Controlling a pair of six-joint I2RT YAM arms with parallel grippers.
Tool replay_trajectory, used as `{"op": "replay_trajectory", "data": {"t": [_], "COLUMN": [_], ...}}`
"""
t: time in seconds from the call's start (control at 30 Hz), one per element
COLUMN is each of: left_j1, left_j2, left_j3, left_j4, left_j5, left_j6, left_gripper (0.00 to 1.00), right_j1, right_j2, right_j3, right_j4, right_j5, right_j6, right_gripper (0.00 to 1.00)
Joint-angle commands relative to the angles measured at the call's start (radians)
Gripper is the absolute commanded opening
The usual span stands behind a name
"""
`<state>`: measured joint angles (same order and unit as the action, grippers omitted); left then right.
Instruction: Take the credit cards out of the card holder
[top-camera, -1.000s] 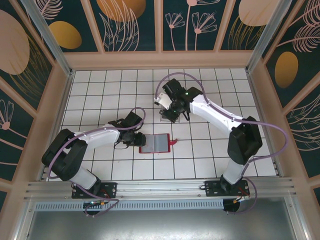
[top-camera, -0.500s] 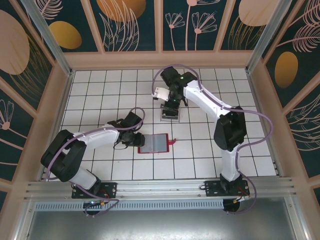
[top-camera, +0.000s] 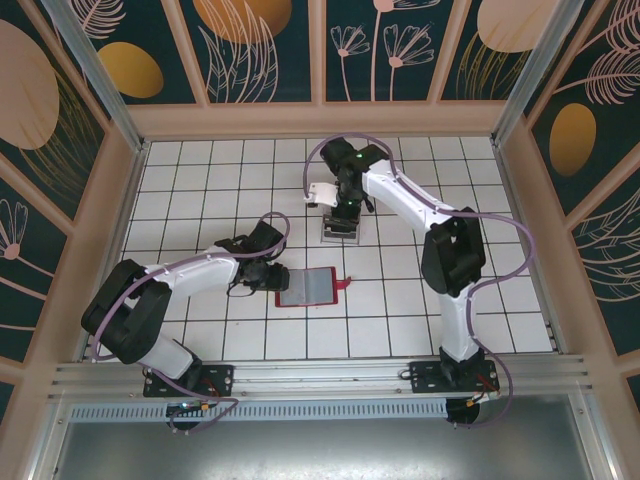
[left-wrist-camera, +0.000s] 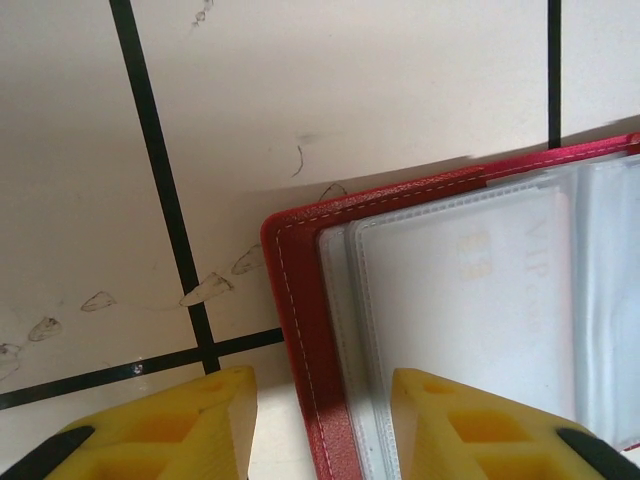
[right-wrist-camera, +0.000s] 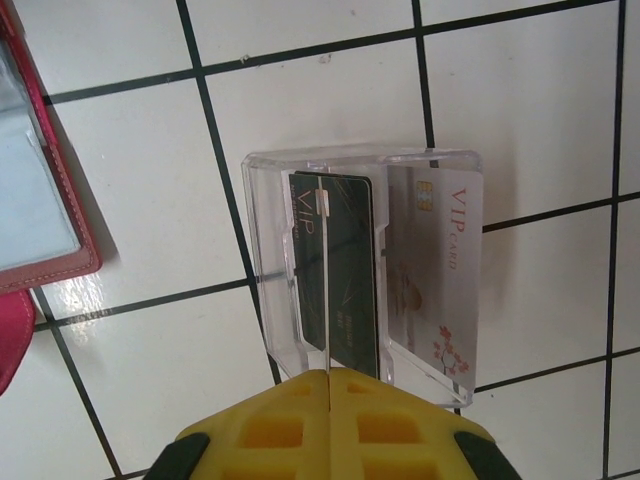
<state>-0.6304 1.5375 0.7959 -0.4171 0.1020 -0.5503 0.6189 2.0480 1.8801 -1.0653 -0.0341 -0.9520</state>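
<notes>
White tiles (top-camera: 200, 330) with dark grout cover the table, boxed in by wooden rails and leaf-patterned panels. Near the centre of the top view the red card holder (top-camera: 310, 288) lies open and flat, its snap tab (top-camera: 346, 286) poking out at 3 o'clock and its sleeves facing up so the pockets can be reached. The left gripper (top-camera: 272, 280) sits at the holder's 9 o'clock edge. In its wrist view the yellow fingers (left-wrist-camera: 190, 420) stand narrowly apart, one over bare tile and one over the holder's corner, clasping nothing; they look placed to steady that edge. A pale card (left-wrist-camera: 470, 300) sits tucked under the clear sleeve, so the job looks only partly done. At 1 o'clock from the holder the right gripper (top-camera: 340, 215) hangs over a clear plastic box (right-wrist-camera: 365, 165), jaws pressed together. The box serves as the collecting place: two credit cards (right-wrist-camera: 350, 260) lean inside, one dark, one pale. A thin line runs from the finger seam into the box; whether that is a card held edge-on I cannot tell.
</notes>
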Motion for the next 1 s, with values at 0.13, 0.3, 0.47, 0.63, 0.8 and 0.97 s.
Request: {"op": "replay_trajectory", "data": {"t": [0.13, 0.3, 0.47, 0.63, 0.8, 0.97], "left_j1": [0.002, 0.003, 0.002, 0.002, 0.003, 0.002], "left_j2": [0.0, 0.006, 0.009, 0.014, 0.01, 0.01], "left_j3": [0.029, 0.029, 0.028, 0.022, 0.019, 0.016], "left_j4": [-0.037, -0.038, -0.041, -0.038, -0.038, -0.036], "left_j5": [-0.016, -0.017, -0.018, -0.017, -0.021, -0.021], "left_j6": [0.012, 0.008, 0.007, 0.002, -0.001, -0.005], "left_gripper": [0.41, 0.41, 0.41, 0.41, 0.42, 0.42], "right_j1": [-0.024, -0.035, -0.044, -0.051, -0.054, -0.054], "right_j2": [0.046, 0.073, 0.089, 0.098, 0.091, 0.069], "right_j3": [0.008, 0.001, -0.019, -0.032, -0.02, -0.022], "right_j4": [0.005, 0.004, 0.005, 0.021, 0.045, 0.089], "right_j5": [-0.014, -0.048, -0.086, -0.111, -0.117, -0.069], "right_j6": [-0.068, -0.072, -0.067, -0.056, -0.05, -0.049], "right_gripper": [0.0, 0.0, 0.0, 0.0, 0.12, 0.22]}}
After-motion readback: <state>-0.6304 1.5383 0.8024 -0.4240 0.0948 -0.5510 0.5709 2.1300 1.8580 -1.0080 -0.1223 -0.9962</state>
